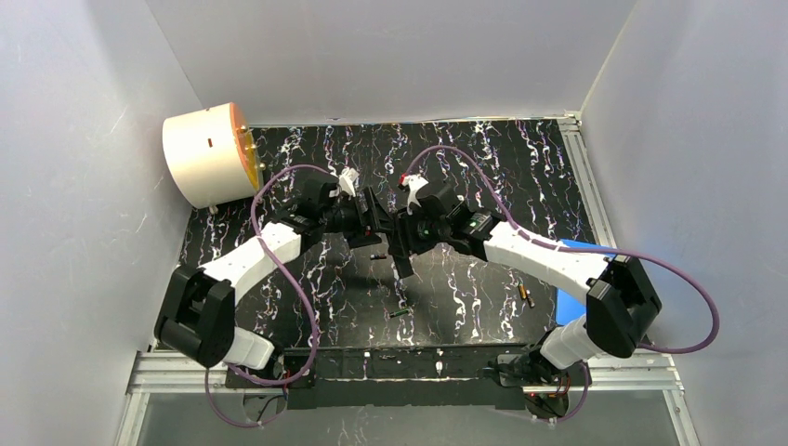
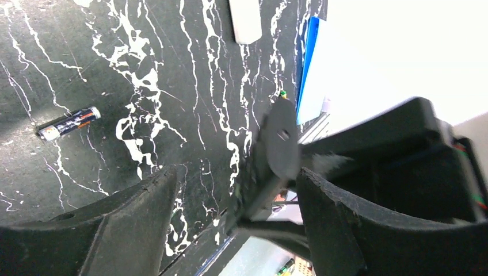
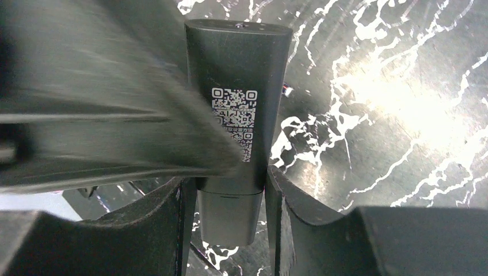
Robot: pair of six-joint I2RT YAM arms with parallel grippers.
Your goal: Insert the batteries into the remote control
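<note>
Right gripper [image 3: 227, 181] clamps slim black plastic remote control [image 3: 236, 57]; left gripper [image 2: 236, 175], at 9 o'clock, gapes empty astride it: off-centre closure may wrench it loose.

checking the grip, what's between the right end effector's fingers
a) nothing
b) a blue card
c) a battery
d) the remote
d: the right end effector grips the dark remote by its sides.

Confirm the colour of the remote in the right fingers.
Black remote, white QR code on it; clearest in the right wrist view.
</note>
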